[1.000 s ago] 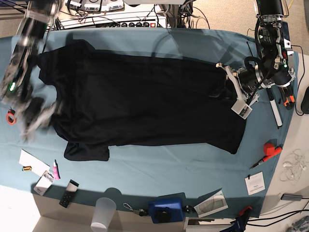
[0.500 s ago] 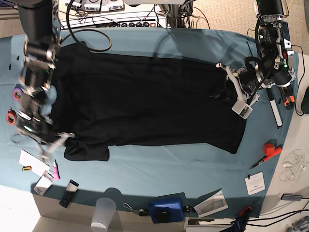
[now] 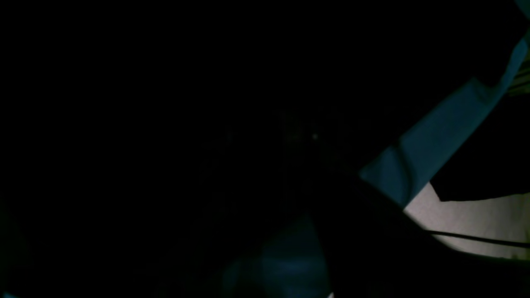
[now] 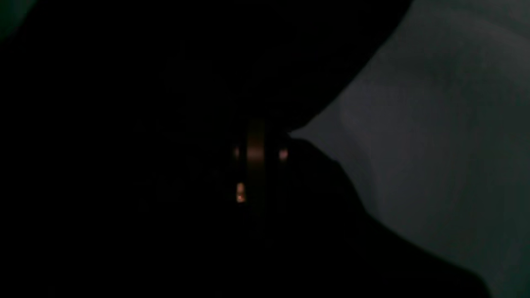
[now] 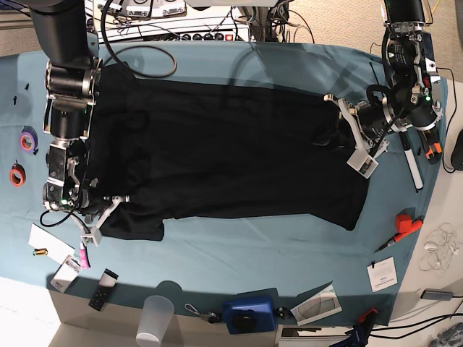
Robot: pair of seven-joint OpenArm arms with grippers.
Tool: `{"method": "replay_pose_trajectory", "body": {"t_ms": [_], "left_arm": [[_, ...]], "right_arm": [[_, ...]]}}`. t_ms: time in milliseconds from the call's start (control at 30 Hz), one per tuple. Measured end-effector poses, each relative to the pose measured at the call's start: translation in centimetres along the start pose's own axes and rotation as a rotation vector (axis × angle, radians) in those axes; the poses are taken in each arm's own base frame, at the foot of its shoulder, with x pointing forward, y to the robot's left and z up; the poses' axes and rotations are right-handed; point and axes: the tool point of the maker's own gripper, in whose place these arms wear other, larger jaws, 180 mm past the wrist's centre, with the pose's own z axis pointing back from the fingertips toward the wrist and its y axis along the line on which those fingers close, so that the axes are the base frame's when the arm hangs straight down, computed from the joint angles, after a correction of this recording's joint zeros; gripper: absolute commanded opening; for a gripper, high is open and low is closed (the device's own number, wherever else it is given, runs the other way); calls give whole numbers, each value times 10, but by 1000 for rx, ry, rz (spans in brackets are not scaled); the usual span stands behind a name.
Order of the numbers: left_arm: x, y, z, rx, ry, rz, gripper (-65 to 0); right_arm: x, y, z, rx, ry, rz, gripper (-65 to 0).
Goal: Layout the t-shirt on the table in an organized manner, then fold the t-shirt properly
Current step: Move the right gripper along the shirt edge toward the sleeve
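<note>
The black t-shirt [image 5: 217, 144] lies spread flat across the teal table [image 5: 239, 246], with its sleeves at the left end. My left gripper [image 5: 340, 136] sits at the shirt's right edge, held well above the cloth. My right gripper [image 5: 107, 215] is low over the near-left sleeve, touching the cloth. Both wrist views are almost black. In the left wrist view the t-shirt [image 3: 165, 124], a strip of table [image 3: 434, 140], some pale floor and a cable show. The right wrist view has the t-shirt [image 4: 165, 82] ending at bare table [image 4: 434, 124]. The right jaws cannot be made out.
A purple tape roll [image 5: 27, 139] and a red one [image 5: 16, 174] lie at the left edge. Paper cards [image 5: 47, 244], a plastic cup [image 5: 155, 318] and a blue box [image 5: 248, 312] line the front. A white marker [image 5: 412, 166] and a red tool [image 5: 406, 223] lie at the right.
My right arm swung from the far left down to the near-left sleeve and is still moving. The left arm and the rest of the shirt have not moved.
</note>
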Motion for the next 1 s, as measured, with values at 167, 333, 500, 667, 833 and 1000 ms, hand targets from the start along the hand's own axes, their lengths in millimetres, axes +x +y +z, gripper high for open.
{"method": "replay_pose_trajectory", "body": {"t_ms": [167, 333, 500, 667, 833, 1000], "left_arm": [[0, 0, 0, 0, 1, 0, -512], [1, 0, 0, 0, -8, 0, -512], [2, 0, 0, 0, -14, 0, -512], [2, 0, 0, 0, -14, 0, -512], [3, 0, 0, 0, -15, 0, -512], [4, 0, 0, 0, -22, 0, -512]], "right_arm": [[40, -2, 54, -32, -134, 78, -650], [30, 16, 84, -38, -152, 162, -650], [-4, 28, 86, -40, -124, 207, -650], [-54, 44, 73, 2, -55, 223, -650], [-85, 57, 63, 40, -35, 215, -650], [-105, 66, 62, 87, 47, 306, -569]]}}
